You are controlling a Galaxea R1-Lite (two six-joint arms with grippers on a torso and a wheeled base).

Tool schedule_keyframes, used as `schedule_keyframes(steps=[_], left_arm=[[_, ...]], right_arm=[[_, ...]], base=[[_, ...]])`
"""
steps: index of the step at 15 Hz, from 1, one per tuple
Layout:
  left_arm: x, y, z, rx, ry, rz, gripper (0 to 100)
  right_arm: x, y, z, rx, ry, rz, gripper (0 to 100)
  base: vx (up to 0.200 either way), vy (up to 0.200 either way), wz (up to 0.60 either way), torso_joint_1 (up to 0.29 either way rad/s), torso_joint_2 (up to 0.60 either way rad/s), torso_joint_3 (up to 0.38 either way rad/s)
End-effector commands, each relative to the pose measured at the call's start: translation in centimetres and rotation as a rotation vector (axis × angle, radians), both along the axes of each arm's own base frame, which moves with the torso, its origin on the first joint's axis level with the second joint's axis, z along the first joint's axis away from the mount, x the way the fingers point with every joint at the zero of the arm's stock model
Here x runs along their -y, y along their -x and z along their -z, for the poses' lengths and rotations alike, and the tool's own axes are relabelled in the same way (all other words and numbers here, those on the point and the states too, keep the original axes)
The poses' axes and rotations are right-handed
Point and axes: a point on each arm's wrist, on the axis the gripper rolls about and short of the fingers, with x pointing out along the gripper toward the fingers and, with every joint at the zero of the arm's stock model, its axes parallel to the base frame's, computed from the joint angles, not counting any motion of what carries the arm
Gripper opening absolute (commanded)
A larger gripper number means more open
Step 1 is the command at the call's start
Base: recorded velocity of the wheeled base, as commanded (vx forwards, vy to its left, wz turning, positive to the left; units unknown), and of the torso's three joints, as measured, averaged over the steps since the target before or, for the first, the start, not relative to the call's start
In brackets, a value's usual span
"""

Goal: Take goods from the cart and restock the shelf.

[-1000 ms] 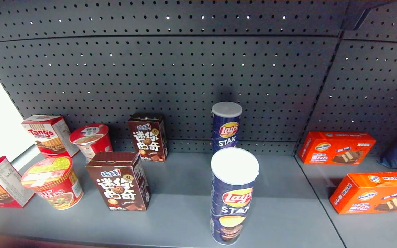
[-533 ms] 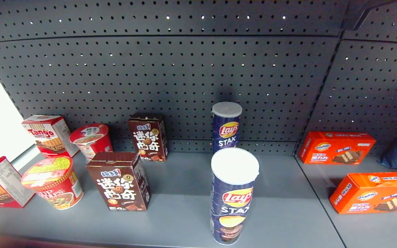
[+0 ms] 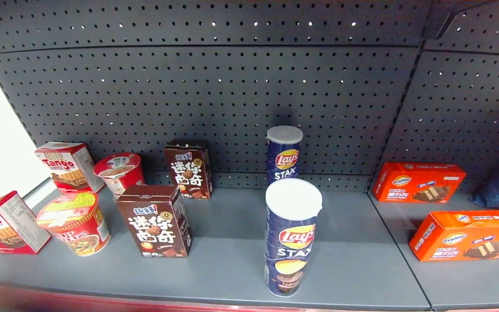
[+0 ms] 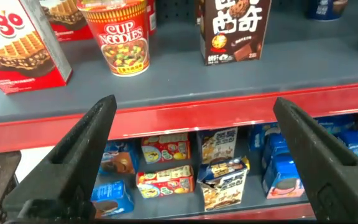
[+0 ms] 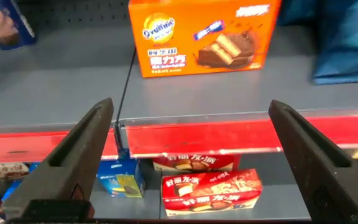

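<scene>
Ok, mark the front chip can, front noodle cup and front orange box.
front chip can (image 3: 293, 242), head view, label
front noodle cup (image 3: 84, 237), head view, side wall
front orange box (image 3: 470, 238), head view, printed face

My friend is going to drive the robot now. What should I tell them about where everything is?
Left tool: open, empty, in front of the shelf, facing the noodle cup.
Right tool: open, empty, facing an orange box.
Done: chip cans and other snacks sit on the shelf.
Left: pick up the next snack, likely for a bare gap.
</scene>
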Motion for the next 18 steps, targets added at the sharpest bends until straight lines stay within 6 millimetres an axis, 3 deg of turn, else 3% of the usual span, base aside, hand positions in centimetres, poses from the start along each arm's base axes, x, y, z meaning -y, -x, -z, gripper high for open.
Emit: schedule_keyframes(steps=[1,11,13,18], left_arm=[[0.00,-0.01,-0.01,-0.001,0.000,0.001,100],[-0.02,-0.03,0.01,-0.005,0.010,-0.010,100],[-0.02,-0.01,0.01,-0.003,0.010,-0.010,100],[-0.02,-0.03,0.01,-0.005,0.012,-0.010,100]], right_arm=[[0.01,-0.06,0.00,-0.007,-0.001,0.001,100],[-0.01,-0.06,-0.02,-0.006,0.005,-0.005,100],[0.00,-0.06,-0.02,-0.006,0.005,-0.003,100],[-0.01,-0.06,-0.02,-0.006,0.008,-0.005,100]], base=[[0.000,0.000,0.00,0.000,0.00,0.000],[0.000,0.000,0.00,0.000,0.00,0.000],[0.000,-0.200,0.00,0.002,0.00,0.007],[0.000,0.000,0.00,0.000,0.00,0.000]])
